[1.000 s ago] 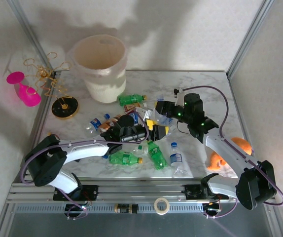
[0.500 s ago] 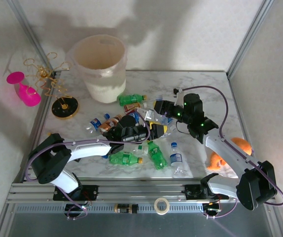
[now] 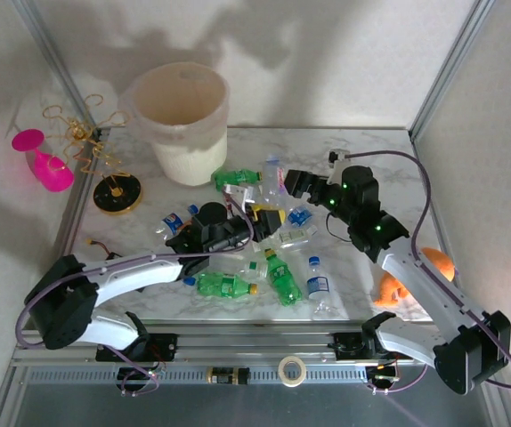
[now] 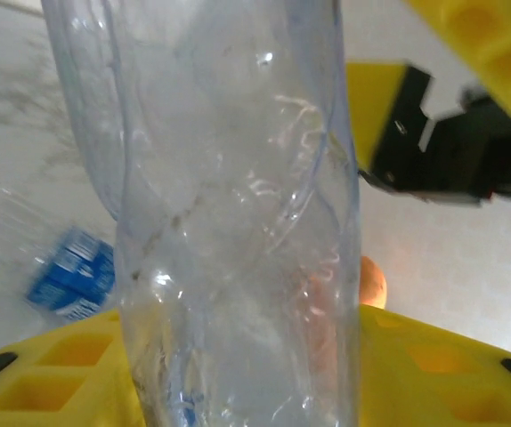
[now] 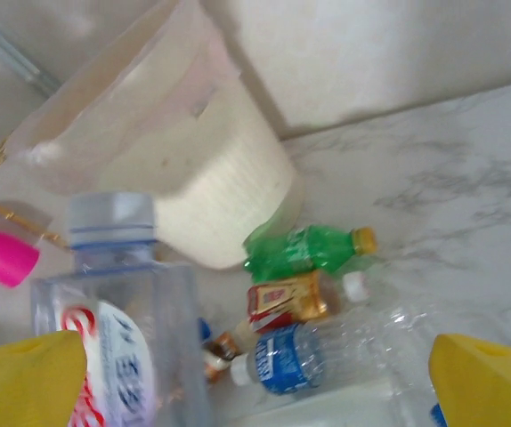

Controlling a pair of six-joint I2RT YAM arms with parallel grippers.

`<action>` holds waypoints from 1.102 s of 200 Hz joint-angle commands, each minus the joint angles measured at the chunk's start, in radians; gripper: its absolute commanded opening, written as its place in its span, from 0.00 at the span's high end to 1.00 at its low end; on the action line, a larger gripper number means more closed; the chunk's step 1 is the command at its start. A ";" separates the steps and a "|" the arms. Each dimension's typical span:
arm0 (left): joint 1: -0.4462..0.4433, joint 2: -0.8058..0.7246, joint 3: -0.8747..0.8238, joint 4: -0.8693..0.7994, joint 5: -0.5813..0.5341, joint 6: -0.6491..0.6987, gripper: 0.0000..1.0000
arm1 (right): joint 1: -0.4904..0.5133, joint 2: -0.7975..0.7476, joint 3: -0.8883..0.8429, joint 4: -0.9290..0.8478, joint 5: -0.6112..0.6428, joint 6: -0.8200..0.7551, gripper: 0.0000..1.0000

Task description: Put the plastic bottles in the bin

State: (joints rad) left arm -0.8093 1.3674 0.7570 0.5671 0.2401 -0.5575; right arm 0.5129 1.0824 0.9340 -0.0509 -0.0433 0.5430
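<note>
Seen from above: a white marble table (image 3: 371, 156) between pale walls, with two arms reaching in from the near edge.

At the back left, the bin (image 3: 184, 156): large, cream-white and round, narrowing toward the base, with a translucent liner folded over the rim. Upright, mouth open.

Scattered across the middle of the table, near the bin but outside it, the plastic bottles (image 3: 282, 277): small and crushed, most lying on their sides. Just in front of the bin, a green bottle (image 3: 238, 178) with an orange-yellow cap. Toward the near edge, another green one (image 3: 224, 285), and to its right a clear bottle with a blue label (image 3: 318, 285).

Off the table's left edge, a pink wine glass (image 3: 42, 160). On the table at the right edge, an orange object (image 3: 420, 265).

From the left wrist: left gripper (image 4: 238, 382) clamped on a clear crumpled bottle (image 4: 238, 205), with yellow fingers (image 4: 51, 374) on either side of it. Transparent, dented walls, standing upright in the grip.

From the right wrist: right gripper (image 5: 255, 382) spread wide, holding nothing, yellow fingertips far apart at the lower corners. Just beside the fingertip at lower left, an upright capped bottle (image 5: 122, 302), clear with a pale blue cap and a red-and-white label; touching the finger or not, impossible to tell. Beyond, lying together in front of the bin, an amber-brown bottle (image 5: 287, 301) with a white cap.
</note>
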 commanded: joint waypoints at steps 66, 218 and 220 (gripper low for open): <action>0.201 -0.060 0.270 -0.269 -0.103 0.178 0.58 | 0.000 -0.097 -0.169 0.051 0.141 0.013 0.01; 0.632 0.358 0.980 -0.687 -0.117 0.286 0.57 | 0.004 -0.076 -0.272 0.018 0.076 -0.032 0.01; 0.634 0.363 0.982 -0.687 -0.114 0.284 0.57 | 0.003 -0.077 -0.273 0.019 0.075 -0.032 0.01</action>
State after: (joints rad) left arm -0.2020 1.6917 1.6875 -0.0612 0.1112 -0.2588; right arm 0.5129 1.0359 0.6998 -0.0662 0.0593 0.5350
